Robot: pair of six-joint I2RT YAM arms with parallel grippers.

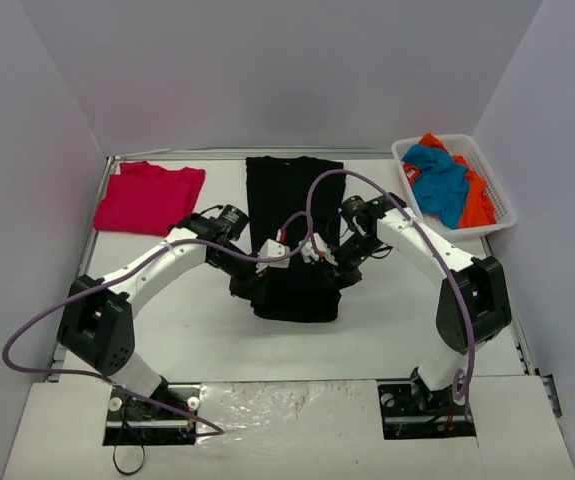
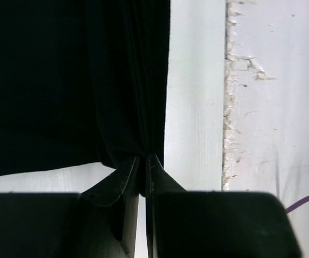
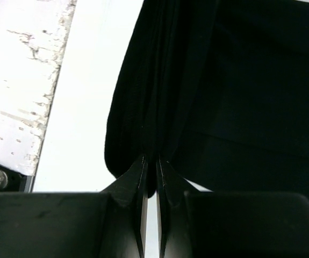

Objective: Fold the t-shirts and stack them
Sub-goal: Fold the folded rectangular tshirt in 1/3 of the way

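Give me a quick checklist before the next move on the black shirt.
1. Left gripper pinching black shirt edge: ok.
2. Right gripper pinching the opposite edge: ok.
3. Both held corners level: cannot tell.
4. Purple cable clear of the shirt: not ok, it loops across above it.
5. Red shirt out of the fold's path: ok.

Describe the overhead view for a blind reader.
The left pincer and right pincer grip a black t-shirt's near end mid-table. A red t-shirt lies far left; a basket far right holds a blue shirt and an orange shirt.
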